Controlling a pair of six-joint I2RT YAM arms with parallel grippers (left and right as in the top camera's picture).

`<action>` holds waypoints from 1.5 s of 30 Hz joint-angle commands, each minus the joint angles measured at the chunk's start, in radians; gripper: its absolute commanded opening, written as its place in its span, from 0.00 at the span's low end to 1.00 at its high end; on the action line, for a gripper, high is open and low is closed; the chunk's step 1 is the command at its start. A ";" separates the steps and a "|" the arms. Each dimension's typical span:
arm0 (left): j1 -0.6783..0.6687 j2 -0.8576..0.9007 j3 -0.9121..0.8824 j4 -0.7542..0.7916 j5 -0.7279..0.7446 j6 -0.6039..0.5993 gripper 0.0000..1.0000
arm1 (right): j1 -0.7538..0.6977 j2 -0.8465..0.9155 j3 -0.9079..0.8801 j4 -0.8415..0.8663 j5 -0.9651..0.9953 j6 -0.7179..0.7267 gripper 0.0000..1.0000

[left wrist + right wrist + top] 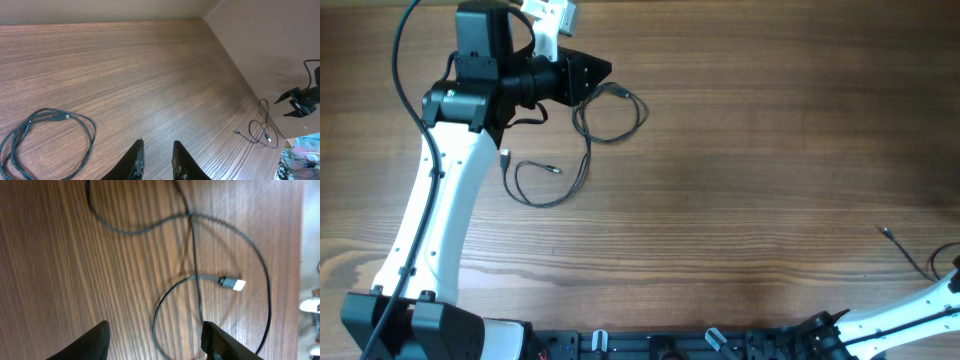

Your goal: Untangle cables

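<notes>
Brown wood-grain tabletop (740, 150) fills all 3 views. The white and black left arm (440, 220) reaches across it from the near edge. A short stretch of the white right arm (920, 310) shows at the opposite near corner.

The left claw (156, 161) sits high over the wood. Its 2 dark fingers are only slightly parted, with bare table showing in the narrow gap, and it grips nothing. The right claw (160, 347) hangs above the table with its 2 dark fingers spread wide, and it holds nothing either.

A thin black looped cable (588, 160) lies flat on the wood just beyond the left claw's tip. From there it trails back alongside that arm in 2 loose rings. In the left wrist view, 1 ring lies beside the fingers, apart from them.

A second thin black cable (189, 214) lies directly beneath and ahead of the right claw. It crosses over itself at least twice, and 1 curve runs between the spread fingers without touching them. Its small silver plug (233, 284) rests inside the outer curve, ahead of the claw.
</notes>
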 commanded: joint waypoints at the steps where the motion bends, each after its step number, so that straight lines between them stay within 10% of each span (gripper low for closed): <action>1: 0.003 -0.024 0.011 0.007 0.012 0.019 0.29 | 0.005 -0.034 0.001 -0.038 -0.066 0.008 0.62; 9: 0.058 -0.059 0.011 0.015 -0.053 0.021 0.34 | 0.141 -0.321 0.001 -0.080 -0.130 -0.037 0.64; 18: 0.239 -0.113 0.011 -0.052 -0.232 0.022 0.51 | 0.638 -0.502 0.000 -0.129 -0.184 -0.146 0.91; 35: 0.330 -0.097 0.009 -0.185 -0.547 0.023 0.60 | 1.371 -0.277 0.000 0.099 -0.323 -0.332 1.00; 45: 0.308 0.053 0.005 -0.185 -0.250 0.184 0.66 | 1.497 0.003 0.000 0.330 -0.366 -0.415 1.00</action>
